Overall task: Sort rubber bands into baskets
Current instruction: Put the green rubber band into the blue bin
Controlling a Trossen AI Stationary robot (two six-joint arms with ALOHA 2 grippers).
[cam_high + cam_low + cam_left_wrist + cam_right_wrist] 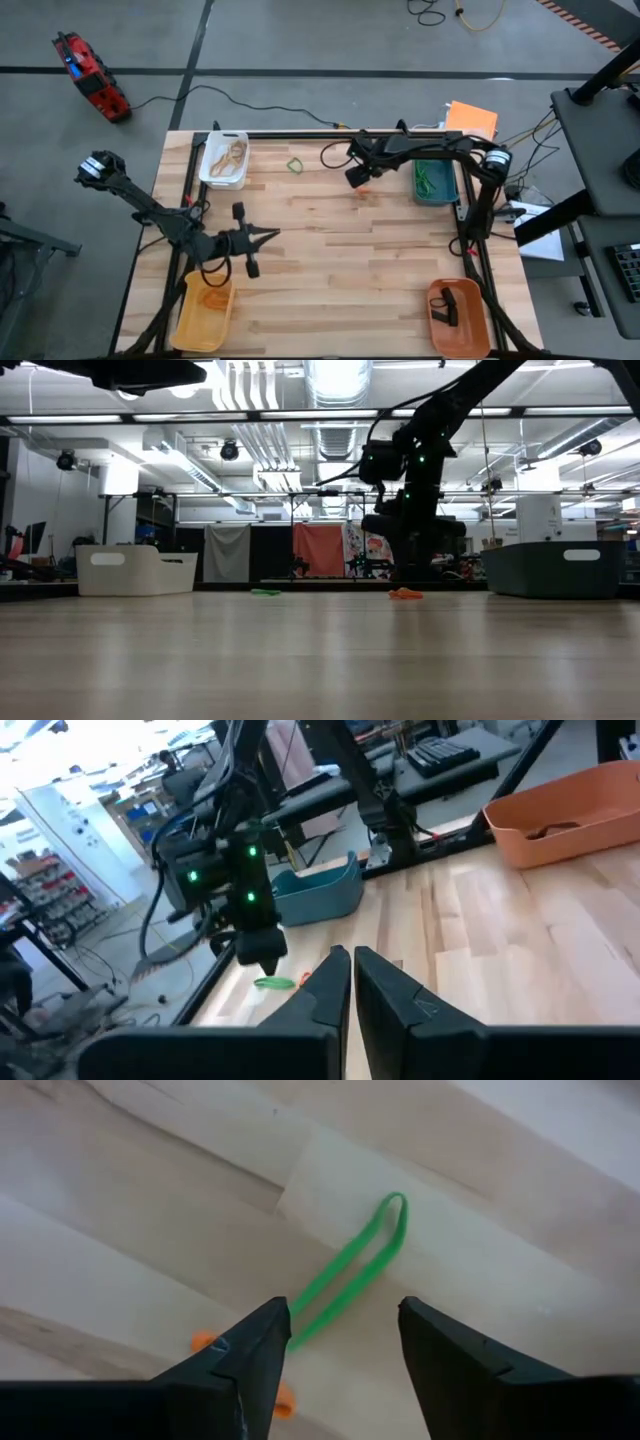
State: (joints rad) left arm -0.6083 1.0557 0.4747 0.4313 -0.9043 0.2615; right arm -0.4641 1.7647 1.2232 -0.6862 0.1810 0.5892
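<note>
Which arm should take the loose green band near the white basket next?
The right. Its hand hangs open over the small orange piece, a little way from the green band. The left hand is shut, farther off near the yellow basket, so it looks worse placed.

4 baskets at table (330,260) corners: 1 far left (224,160), 1 far right (435,182), 1 near left (205,311), 1 near right (460,318). Loose rubber band (295,165) on table between the 2 far baskets. Right gripper (362,177) near far-right basket. Left gripper (268,236) over table's left-middle, behind near-left basket.
</note>
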